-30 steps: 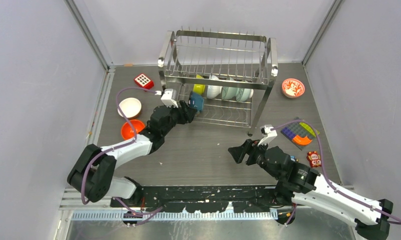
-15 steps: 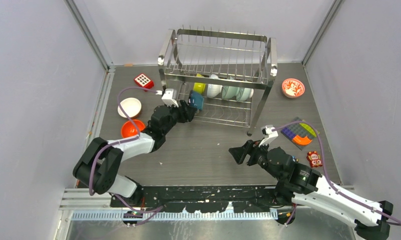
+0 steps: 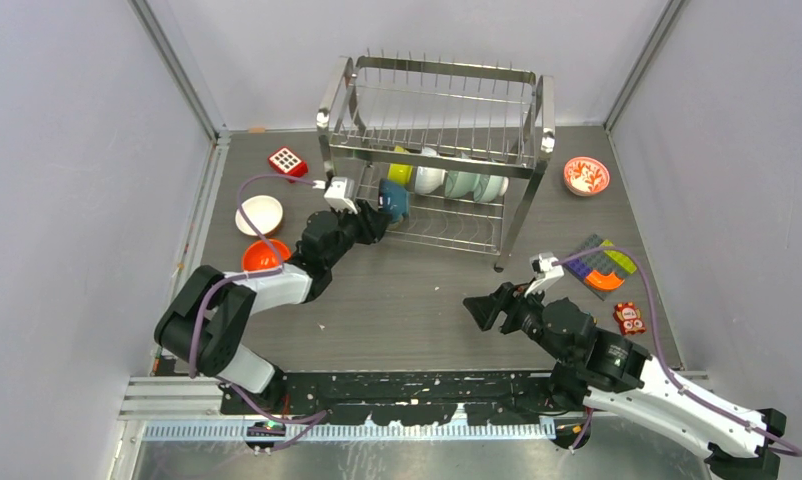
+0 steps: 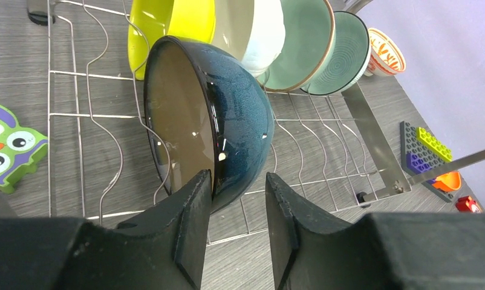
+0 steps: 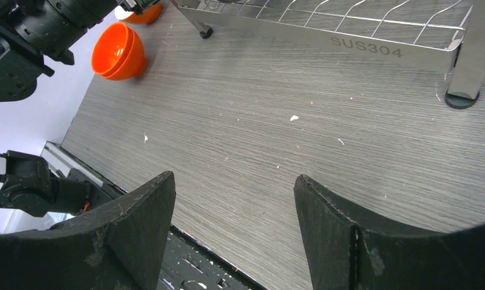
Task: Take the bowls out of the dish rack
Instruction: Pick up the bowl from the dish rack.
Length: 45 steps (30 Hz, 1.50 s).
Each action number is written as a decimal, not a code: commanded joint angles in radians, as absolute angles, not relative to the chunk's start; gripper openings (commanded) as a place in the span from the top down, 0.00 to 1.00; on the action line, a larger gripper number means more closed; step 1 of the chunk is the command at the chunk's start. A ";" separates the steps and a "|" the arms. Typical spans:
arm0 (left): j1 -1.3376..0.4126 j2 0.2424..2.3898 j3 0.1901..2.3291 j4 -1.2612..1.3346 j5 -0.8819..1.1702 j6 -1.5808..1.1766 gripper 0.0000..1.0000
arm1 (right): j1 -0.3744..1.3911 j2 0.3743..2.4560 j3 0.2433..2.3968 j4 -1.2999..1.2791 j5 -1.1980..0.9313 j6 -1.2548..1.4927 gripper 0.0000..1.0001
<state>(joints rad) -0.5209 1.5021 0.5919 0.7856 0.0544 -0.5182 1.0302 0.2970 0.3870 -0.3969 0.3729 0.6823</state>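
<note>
We are finding the dish rack [image 3: 437, 150] standing as the main obstacle. Its upper tier of prongs is roofing the lower shelf, so we are reaching in from its near, open side only. Inside, the dark blue bowl [image 4: 219, 121] is crowding against the lime-yellow bowl [image 4: 167, 27]; white [image 4: 255, 30] and teal bowls [image 4: 300, 45] are packing the row beyond. Near of the rack, the grey surface [image 5: 276, 139] is lying bare around the right pincer [image 5: 234, 229], with the orange bowl [image 5: 120, 53] well left of the rack's foot [image 5: 461, 99].

Lab test cell: plain walls [image 3: 77, 150], bolted arms [image 3: 667, 385].
</note>
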 commanded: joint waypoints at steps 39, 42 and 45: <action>-0.522 1.537 0.569 1.128 0.162 -0.571 1.00 | 1.034 0.245 0.419 -0.468 0.429 0.662 0.24; -0.521 1.520 0.568 1.136 0.173 -0.580 1.00 | 1.034 0.248 0.420 -0.465 0.430 0.663 0.24; -0.522 1.510 0.562 1.150 0.173 -0.589 1.00 | 1.035 0.250 0.420 -0.463 0.430 0.663 0.24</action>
<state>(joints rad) -0.5232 1.5669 0.5694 1.0229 0.1596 -0.5766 1.0302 0.2527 0.3874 -0.4950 0.4095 0.6785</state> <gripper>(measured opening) 0.098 0.759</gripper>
